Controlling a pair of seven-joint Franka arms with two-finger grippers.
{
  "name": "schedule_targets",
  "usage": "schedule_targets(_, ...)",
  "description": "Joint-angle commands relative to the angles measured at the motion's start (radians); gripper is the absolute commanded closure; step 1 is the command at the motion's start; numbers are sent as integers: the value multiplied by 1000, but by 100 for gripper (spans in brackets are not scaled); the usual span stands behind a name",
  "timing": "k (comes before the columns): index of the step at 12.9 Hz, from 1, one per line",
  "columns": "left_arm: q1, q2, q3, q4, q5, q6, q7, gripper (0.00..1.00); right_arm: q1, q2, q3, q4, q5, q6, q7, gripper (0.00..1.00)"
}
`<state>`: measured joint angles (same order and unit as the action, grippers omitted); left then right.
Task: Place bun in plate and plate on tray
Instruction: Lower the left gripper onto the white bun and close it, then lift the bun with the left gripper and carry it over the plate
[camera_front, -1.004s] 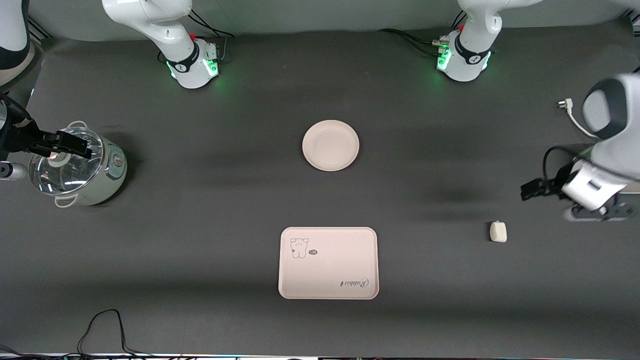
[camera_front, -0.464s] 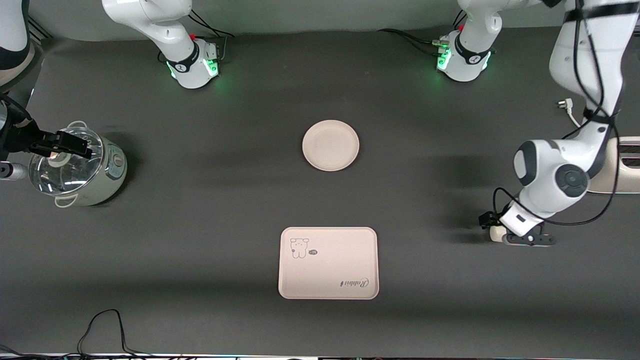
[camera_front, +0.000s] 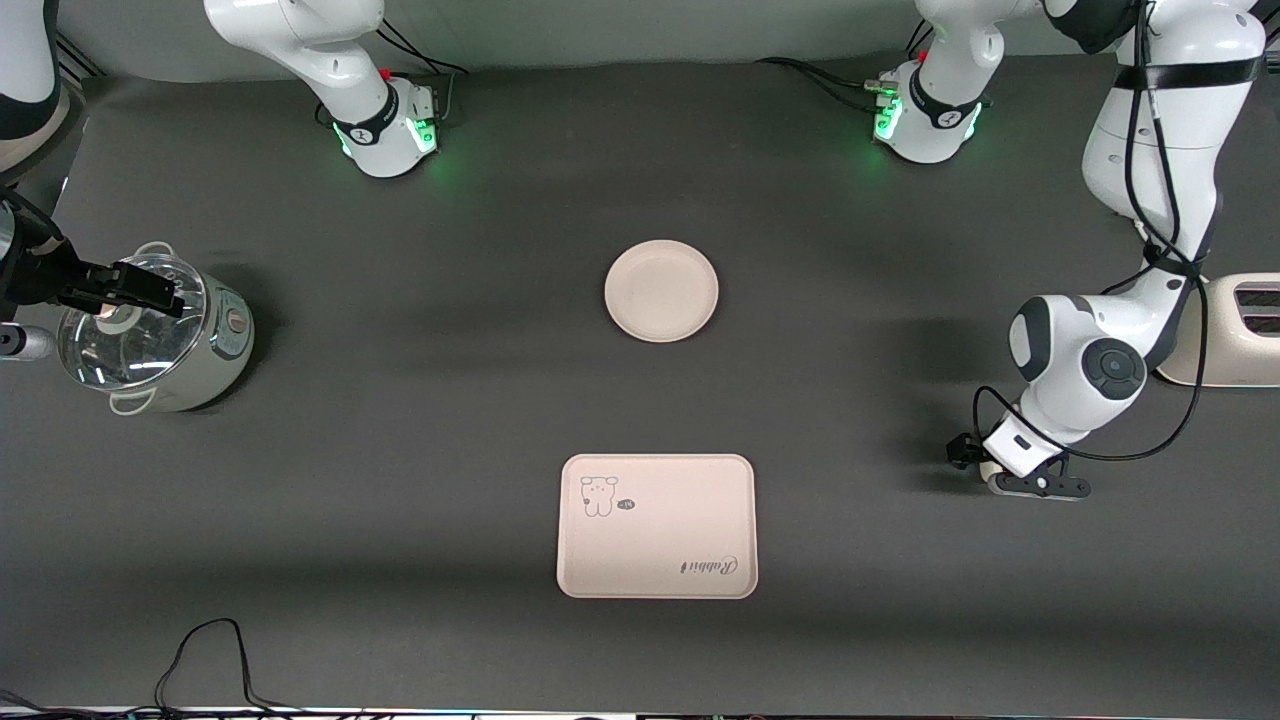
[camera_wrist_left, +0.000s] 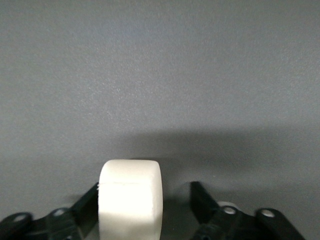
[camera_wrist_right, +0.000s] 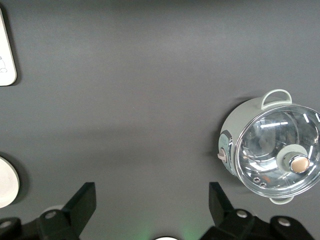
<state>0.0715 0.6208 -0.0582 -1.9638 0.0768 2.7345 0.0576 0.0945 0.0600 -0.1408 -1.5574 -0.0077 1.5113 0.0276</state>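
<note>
Sitting on the dark table toward the left arm's end, at about four o'clock from the plate (camera_front: 661, 290) and two o'clock from the tray (camera_front: 657, 526), the bun (camera_wrist_left: 131, 200) is a smooth off-white lump with rounded edges. The left gripper (camera_wrist_left: 145, 212) straddles it with jaws spread, one finger touching. The right gripper (camera_front: 125, 285) waits over the glass-lidded pot (camera_front: 160, 335), fingers apart.

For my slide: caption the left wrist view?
Left pincer open around the bun on the table.
</note>
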Motion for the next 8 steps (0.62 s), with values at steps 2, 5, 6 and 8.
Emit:
schedule_targets(2,-4,-6,5,3,12,-7,8,71,2,-8,-8,-1,6,3,-54,0)
schedule_targets(5,-7,-13,5,14,12,-38,4,95,1,-8,-8,-1,6,3,-52,0)
schedule_targets(6,-7,-25,3,19,12,-62,-1,95,1,-8,-8,-1,6,3,-51,0)
schedule_targets(8,-9,-84,0,20,-3,-128,-21,96,1,-8,-8,-1,6,1,-51,0)
